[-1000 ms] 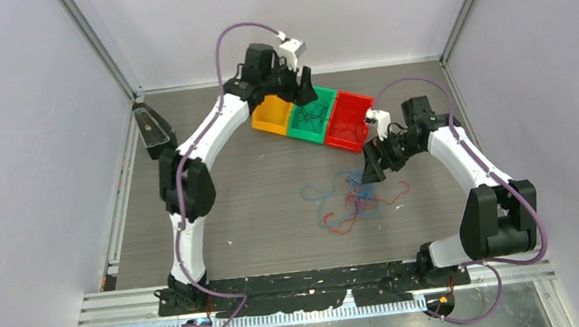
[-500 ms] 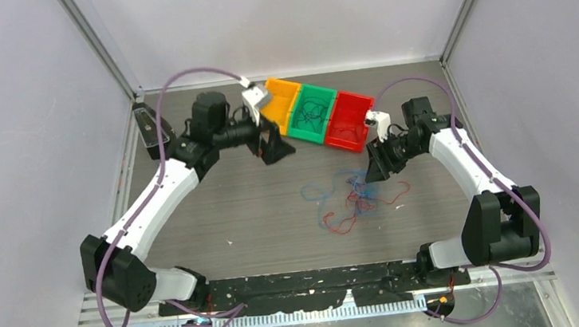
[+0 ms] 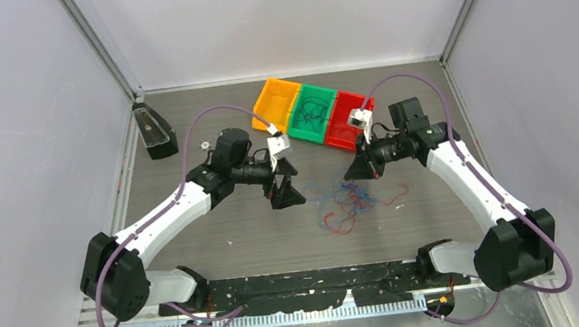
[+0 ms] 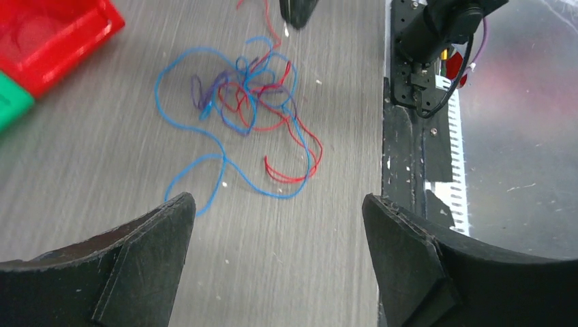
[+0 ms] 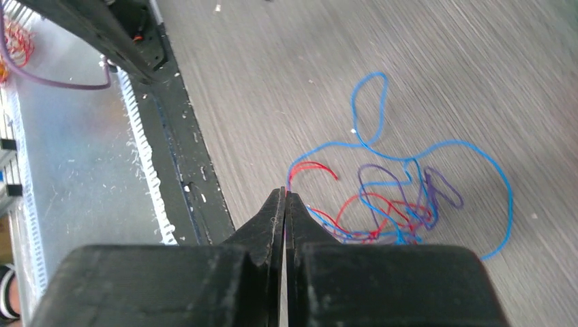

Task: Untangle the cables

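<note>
The cables lie as a loose tangle of thin red, blue and purple strands on the grey table, between the two arms. In the left wrist view the cables lie ahead of my left gripper, which hangs open over bare table with nothing between its fingers. It sits just left of the tangle. My right gripper is at the tangle's far right edge. In its own view the gripper is shut, with a red strand lying on the table past its tips. The rest of the cables spread beyond.
Three bins stand in a row at the back: orange, green with dark strands inside, and red. A black box lies at the far left. The black base rail runs along the near edge.
My left arm swung from the bins to above the table beside the tangle, and its jaws opened wide. My right gripper closed from open to shut at the tangle's edge.
</note>
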`<action>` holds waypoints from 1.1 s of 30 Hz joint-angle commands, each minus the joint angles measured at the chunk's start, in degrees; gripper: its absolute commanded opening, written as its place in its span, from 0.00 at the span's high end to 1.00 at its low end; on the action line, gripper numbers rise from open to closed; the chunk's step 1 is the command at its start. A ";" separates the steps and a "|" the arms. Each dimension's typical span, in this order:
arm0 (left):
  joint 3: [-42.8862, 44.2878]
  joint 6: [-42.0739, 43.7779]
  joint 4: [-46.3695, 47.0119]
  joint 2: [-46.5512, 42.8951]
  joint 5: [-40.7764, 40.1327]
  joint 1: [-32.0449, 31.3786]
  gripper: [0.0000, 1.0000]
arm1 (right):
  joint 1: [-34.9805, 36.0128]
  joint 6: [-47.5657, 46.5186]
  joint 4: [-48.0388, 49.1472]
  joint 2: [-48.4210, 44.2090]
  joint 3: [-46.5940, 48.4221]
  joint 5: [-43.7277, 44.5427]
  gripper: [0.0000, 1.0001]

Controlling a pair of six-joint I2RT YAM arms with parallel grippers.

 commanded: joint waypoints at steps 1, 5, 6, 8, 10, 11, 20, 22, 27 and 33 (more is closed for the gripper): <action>4.47 11.61 3.64 0.45 1.50 -3.18 0.06 | 4.70 1.50 3.74 -4.91 1.57 -1.97 0.94; 10.87 15.71 -2.83 7.14 -4.23 -3.92 0.14 | 6.17 2.93 3.11 -4.09 3.44 6.41 0.87; 13.42 15.14 -5.60 10.06 -8.21 -3.91 0.18 | 6.11 2.80 1.95 -3.23 3.73 9.68 0.85; 16.74 12.81 -9.39 14.64 -13.19 -3.90 0.25 | 6.10 2.64 0.55 -2.16 3.53 14.22 0.82; 19.47 11.65 -12.27 18.15 -14.84 -3.75 0.28 | 6.05 1.73 -0.26 -1.58 2.81 17.08 0.80; 19.85 11.47 -12.49 19.40 -14.76 -3.82 0.28 | 6.07 1.57 -0.37 -1.37 2.12 18.63 0.79; 30.95 20.89 -23.41 33.32 -16.26 -4.88 0.32 | 4.06 1.61 -1.17 2.33 0.34 24.47 0.77; 30.98 22.16 -23.27 34.31 -16.85 -5.73 0.32 | 3.59 2.16 -1.83 4.43 0.57 25.95 0.76; 30.21 24.76 -21.38 36.54 -15.66 -6.64 0.32 | 2.45 4.94 -2.13 8.41 0.72 25.11 0.74; 29.21 24.68 -15.61 38.96 -15.73 -6.91 0.32 | 0.15 7.76 -1.46 10.61 0.21 25.12 0.72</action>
